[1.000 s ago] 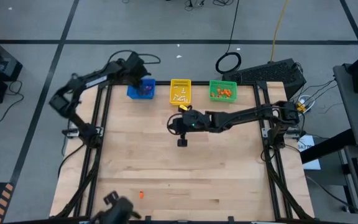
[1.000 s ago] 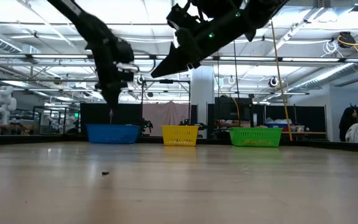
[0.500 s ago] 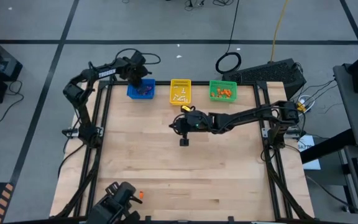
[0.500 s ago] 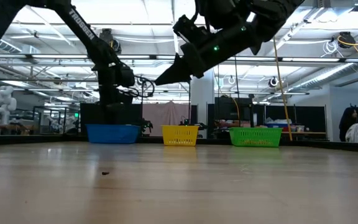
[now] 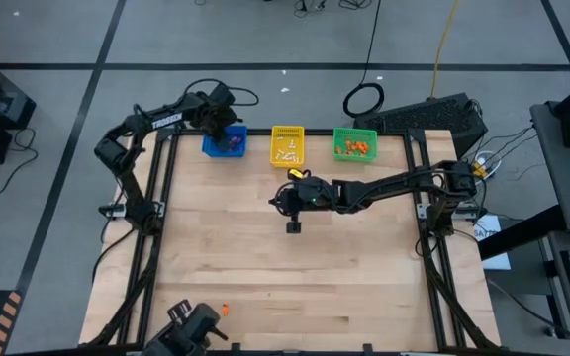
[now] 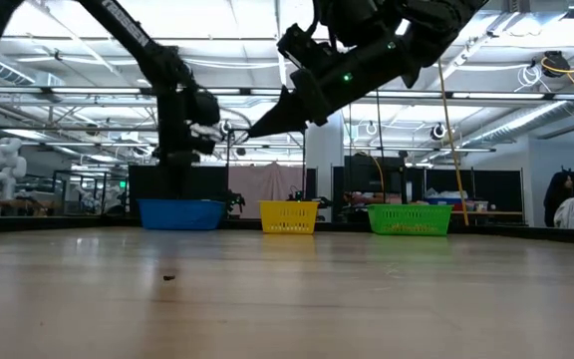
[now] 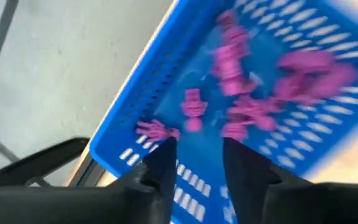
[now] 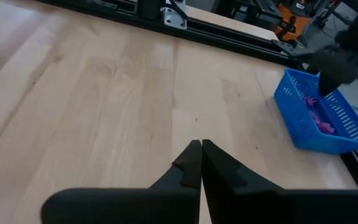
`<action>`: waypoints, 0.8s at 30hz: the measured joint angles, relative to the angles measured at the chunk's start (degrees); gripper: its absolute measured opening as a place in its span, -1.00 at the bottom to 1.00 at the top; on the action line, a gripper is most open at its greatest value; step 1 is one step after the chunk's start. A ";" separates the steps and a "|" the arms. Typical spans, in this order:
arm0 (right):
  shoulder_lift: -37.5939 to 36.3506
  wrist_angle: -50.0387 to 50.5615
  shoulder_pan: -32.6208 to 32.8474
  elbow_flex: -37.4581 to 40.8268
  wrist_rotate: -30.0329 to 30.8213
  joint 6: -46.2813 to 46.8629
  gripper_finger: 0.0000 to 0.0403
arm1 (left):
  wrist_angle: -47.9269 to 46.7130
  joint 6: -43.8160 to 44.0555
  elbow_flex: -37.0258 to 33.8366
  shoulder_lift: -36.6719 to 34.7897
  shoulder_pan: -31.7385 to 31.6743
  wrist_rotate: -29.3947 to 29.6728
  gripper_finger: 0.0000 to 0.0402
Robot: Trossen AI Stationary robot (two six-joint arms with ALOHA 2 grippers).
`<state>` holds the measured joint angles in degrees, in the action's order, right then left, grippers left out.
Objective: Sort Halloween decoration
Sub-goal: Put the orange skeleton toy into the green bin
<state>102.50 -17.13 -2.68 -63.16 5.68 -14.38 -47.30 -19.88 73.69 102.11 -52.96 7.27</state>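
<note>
Hovering over the blue basket (image 5: 225, 144) at the bench's far left, the left gripper (image 7: 196, 163) shows jaws parted and empty; a second ago it hung higher there, so a purple drop looks finished; purple trinkets (image 7: 253, 87) lie jumbled inside, no shared axis; the right gripper (image 8: 200, 163), jaws clenched on nothing, waits mid-bench; one orange trinket (image 5: 224, 310) remains near-left, its axis too small to tell.

Left end effector (image 7: 197, 158) parted over blue basket (image 7: 135, 134) — purple trinkets (image 7: 247, 93) inside.
</note>
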 joint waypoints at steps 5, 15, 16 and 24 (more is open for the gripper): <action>0.00 -3.69 -0.11 2.25 0.12 -0.49 -1.00 | -0.17 2.58 -3.69 -8.51 4.70 -4.63 -0.72; 0.04 -30.40 -0.21 17.29 -1.30 6.83 -1.00 | 3.75 11.45 -22.28 -29.85 25.11 -5.25 -0.99; 0.04 -30.39 0.06 17.61 -1.30 7.62 -1.00 | 3.65 12.97 -23.58 -31.69 27.86 -5.27 -0.99; 0.04 -24.57 6.09 18.03 2.01 8.95 -1.00 | 2.82 19.00 -28.04 -38.71 54.02 0.08 -1.00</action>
<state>102.54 -41.69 3.41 -45.12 7.69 -5.43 -44.49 -0.88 45.65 63.40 1.07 7.35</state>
